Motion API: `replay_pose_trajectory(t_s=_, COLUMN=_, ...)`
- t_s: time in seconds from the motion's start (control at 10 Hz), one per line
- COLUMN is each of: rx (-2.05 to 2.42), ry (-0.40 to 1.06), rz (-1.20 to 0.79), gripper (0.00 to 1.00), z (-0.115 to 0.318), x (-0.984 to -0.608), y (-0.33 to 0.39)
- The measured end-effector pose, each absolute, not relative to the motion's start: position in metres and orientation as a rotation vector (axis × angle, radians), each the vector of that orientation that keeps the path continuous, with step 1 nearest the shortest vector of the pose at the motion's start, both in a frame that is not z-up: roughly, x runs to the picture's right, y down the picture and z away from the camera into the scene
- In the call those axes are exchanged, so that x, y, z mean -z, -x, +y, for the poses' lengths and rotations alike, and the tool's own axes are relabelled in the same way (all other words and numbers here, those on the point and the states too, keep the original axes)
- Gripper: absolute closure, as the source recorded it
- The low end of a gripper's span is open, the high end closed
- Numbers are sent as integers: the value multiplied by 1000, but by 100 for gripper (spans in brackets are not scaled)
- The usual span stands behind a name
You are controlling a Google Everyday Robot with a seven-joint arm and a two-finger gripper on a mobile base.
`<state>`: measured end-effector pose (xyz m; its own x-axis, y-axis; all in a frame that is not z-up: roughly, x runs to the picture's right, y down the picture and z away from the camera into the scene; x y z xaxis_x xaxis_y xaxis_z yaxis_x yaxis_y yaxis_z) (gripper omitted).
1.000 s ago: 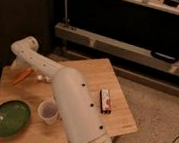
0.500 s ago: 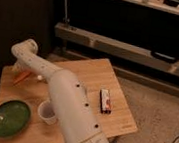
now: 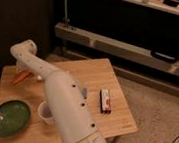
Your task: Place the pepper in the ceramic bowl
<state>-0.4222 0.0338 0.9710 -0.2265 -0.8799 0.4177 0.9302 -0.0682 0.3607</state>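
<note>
The robot's arm [image 3: 62,107] reaches from the bottom centre of the frame to the upper left of the wooden table [image 3: 120,123]. There the gripper [image 3: 21,69] sits right over the orange pepper [image 3: 21,78]. It is partly open and closing; whether it holds the pepper cannot be told. The green bowl [image 3: 9,118] lies at lower left, apart from the pepper, with a cup [image 3: 44,112] beside it.

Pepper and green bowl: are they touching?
Apart. The camera view shows bare table between the pepper and the bowl; the gripper is over the pepper, near the table's back corner.
</note>
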Motion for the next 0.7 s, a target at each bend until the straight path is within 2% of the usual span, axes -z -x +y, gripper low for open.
replay_pose_trajectory(t_s=0.1, rx=1679, ry=103, rz=-655, gripper=84, z=35, x=-971, y=422)
replay_pose_trajectory(t_s=0.3, rx=1680, ry=104, rz=-655, gripper=98, z=35, x=-971, y=423)
replay_pose_trajectory(t_s=0.6, rx=1671, ry=74, rz=-638, gripper=100, z=11, x=-943, y=414)
replay_pose_trajectory(t_s=0.7, rx=1676, ry=59, rz=-637, gripper=100, z=-1, x=-924, y=410)
